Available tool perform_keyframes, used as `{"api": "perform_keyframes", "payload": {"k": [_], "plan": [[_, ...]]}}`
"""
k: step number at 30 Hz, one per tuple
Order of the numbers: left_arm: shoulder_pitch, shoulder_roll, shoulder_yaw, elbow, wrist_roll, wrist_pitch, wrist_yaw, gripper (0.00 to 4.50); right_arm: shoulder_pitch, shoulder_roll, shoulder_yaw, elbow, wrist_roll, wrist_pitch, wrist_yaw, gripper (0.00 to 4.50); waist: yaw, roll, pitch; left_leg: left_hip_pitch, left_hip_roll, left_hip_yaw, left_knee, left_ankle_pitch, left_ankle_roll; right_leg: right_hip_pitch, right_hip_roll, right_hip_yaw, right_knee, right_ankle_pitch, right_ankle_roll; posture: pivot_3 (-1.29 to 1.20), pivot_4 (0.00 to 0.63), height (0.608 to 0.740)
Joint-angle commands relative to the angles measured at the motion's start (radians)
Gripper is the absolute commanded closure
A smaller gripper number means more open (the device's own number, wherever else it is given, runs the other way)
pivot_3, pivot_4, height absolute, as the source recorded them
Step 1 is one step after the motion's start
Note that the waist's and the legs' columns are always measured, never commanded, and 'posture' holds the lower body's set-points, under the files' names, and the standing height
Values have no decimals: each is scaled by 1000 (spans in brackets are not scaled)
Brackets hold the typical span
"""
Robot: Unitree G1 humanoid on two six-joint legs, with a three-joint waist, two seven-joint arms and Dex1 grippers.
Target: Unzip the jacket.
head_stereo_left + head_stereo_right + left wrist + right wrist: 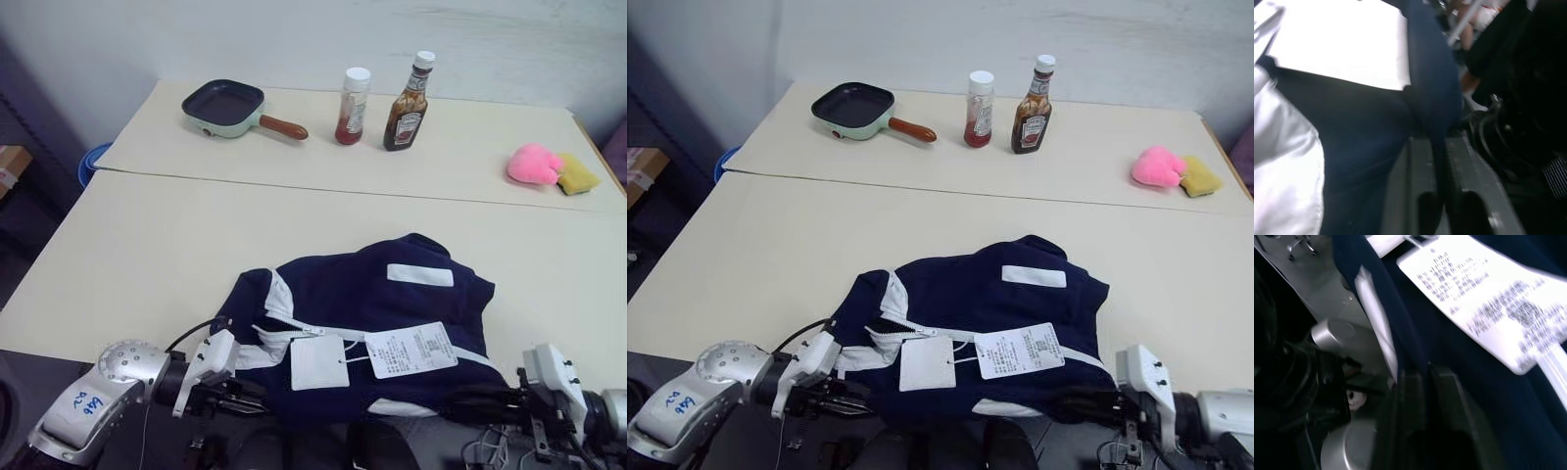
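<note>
One jacket lies at the near edge of the desk, carrying two paper tags. Along the far edge stand one frying pan and two bottles; near the far right corner lie one pink plush toy and one yellow sponge.

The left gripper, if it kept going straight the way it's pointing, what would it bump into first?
Most likely the jacket: its navy fabric lies right at the left gripper, seemingly between its fingers already.

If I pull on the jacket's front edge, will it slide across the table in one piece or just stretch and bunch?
Probably bunch: the jacket lies crumpled in soft folds, so it looks floppy. Its near edge drapes over the table edge, so it may slip off. The paper tags hang loose and will likely flap.
</note>
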Motion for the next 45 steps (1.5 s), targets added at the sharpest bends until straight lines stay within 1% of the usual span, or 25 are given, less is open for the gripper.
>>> {"api": "perform_keyframes", "payload": {"k": [1,3,5,6,8,9,11,13,14,16,17,19,20,21,23,26,28,30,32,33,34,37,40,42,45], "plan": [[2,14,66,-21,-59,4,-26,2750,114,-15,-122,-56,91,134,35,2799,3,1,0,0,0,0,0,0,0,0,0,0,0,0,0,0,150,740],[5,54,106,-15,-88,-3,-93,2114,192,-21,-214,-98,165,229,59,2082,3,2,1,0,0,-1,-1,0,0,0,0,0,0,0,0,0,150,740],[-8,96,156,22,-129,24,-145,1501,225,-21,-307,-139,256,309,59,1369,0,2,1,0,1,-1,-2,0,0,-1,-1,0,-1,-1,-1,0,150,740],[-32,115,191,56,-157,48,-163,1495,225,-30,-357,-164,329,366,43,1064,-4,2,1,0,1,-1,-2,0,-1,-1,-1,0,-2,-1,-1,0,150,740],[-73,144,226,102,-183,69,-195,1495,198,-43,-410,-197,437,440,6,390,-8,3,1,0,1,0,-2,0,-1,-1,-1,0,-2,-1,-1,0,150,740],[-101,152,226,122,-189,80,-205,1110,157,-44,-409,-203,483,457,-35,26,-9,3,1,0,1,0,-3,0,-1,-1,-1,0,-1,-1,-2,0,150,740],[-165,136,196,157,-149,39,-213,693,41,-38,-370,-196,532,465,-137,0,-8,3,1,0,2,-1,-4,0,-2,-1,-1,0,-1,-1,-2,0,150,740],[-243,75,152,192,-91,-40,-193,93,-74,-38,-294,-178,475,448,-219,0,-7,5,2,0,1,-1,-4,0,-2,-2,-1,0,-1,-1,-2,0,150,740],[-292,27,125,217,-55,-98,-178,22,-148,-32,-243,-148,430,440,-281,0,-6,5,2,0,0,0,-4,0,-2,-2,-2,0,-1,-1,-2,0,150,740],[-381,-61,66,269,11,-181,-159,22,-266,-40,-149,-84,359,445,-356,0,2,5,2,-1,-2,0,-4,0,-2,-3,-2,0,-1,0,-1,0,150,740],[-418,-96,34,300,38,-212,-164,22,-313,-51,-98,-51,314,444,-375,0,4,5,2,-2,-3,0,-5,1,-1,-4,-2,-1,-1,0,0,0,150,740],[-460,-141,0,345,76,-255,-171,22,-361,-65,-42,-15,267,460,-378,0,4,4,3,-4,-6,1,-3,3,1,-4,-2,-3,1,0,0,0,150,740],[-477,-163,-12,364,88,-280,-175,22,-375,-71,-23,-2,277,494,-377,0,3,5,3,-5,-7,1,-3,3,2,-6,-2,-3,2,1,1,0,150,740],[-490,-178,-23,376,92,-287,-178,22,-386,-73,-7,8,287,514,-365,0,3,4,3,-5,-8,1,-4,3,2,-6,3,-4,5,1,1,0,150,740],[-506,-204,-44,396,105,-322,-194,22,-396,-77,22,16,351,597,-348,0,3,4,3,-6,-9,2,-3,3,3,-7,7,-8,4,1,2,0,150,740],[-504,-215,-63,408,119,-344,-209,22,-401,-64,44,-32,446,664,-309,0,2,4,3,-7,-8,2,-1,2,5,-6,7,-9,3,2,4,0,150,740],[-494,-215,-63,412,122,-353,-214,22,-410,-53,50,-64,520,707,-319,0,0,4,3,-7,-7,2,2,1,5,-5,7,-8,2,3,6,0,150,740],[-479,-212,-63,409,123,-360,-214,22,-418,-42,65,-89,571,741,-352,0,0,3,3,-7,-5,2,4,2,6,-2,7,-8,1,5,8,0,150,740],[-464,-209,-62,399,123,-360,-212,22,-433,-18,86,-101,587,745,-385,0,-1,3,4,-6,-5,1,5,3,5,-1,6,-2,-2,5,9,0,150,740],[-458,-208,-62,394,122,-359,-210,22,-443,-8,97,-103,604,755,-403,0,-1,3,4,-5,-4,0,4,3,5,-1,3,0,-2,5,8,0,150,740],[-452,-208,-60,389,123,-358,-207,22,-454,0,112,-111,608,754,-405,0,-1,3,3,-5,-4,0,4,3,4,-1,0,-1,-2,4,8,0,150,740],[-440,-203,-57,389,127,-365,-204,22,-501,22,164,-110,613,763,-433,0,0,3,3,-5,-4,0,4,3,4,-2,-2,-2,-1,4,7,0,150,740],[-442,-200,-52,414,135,-382,-209,22,-542,29,244,-91,538,765,-470,0,-1,3,3,-6,-5,0,4,3,4,-2,-3,-2,-1,4,7,0,150,740],[-444,-198,-50,428,139,-390,-210,22,-562,42,278,-74,517,775,-503,0,0,3,3,-6,-6,0,3,3,4,-2,-3,-3,-1,4,7,0,150,740],[-446,-195,-49,446,148,-409,-212,22,-588,46,298,-66,584,844,-531,0,-1,3,3,-6,-7,-1,4,3,5,-2,-4,-3,0,4,7,0,150,740]]}}
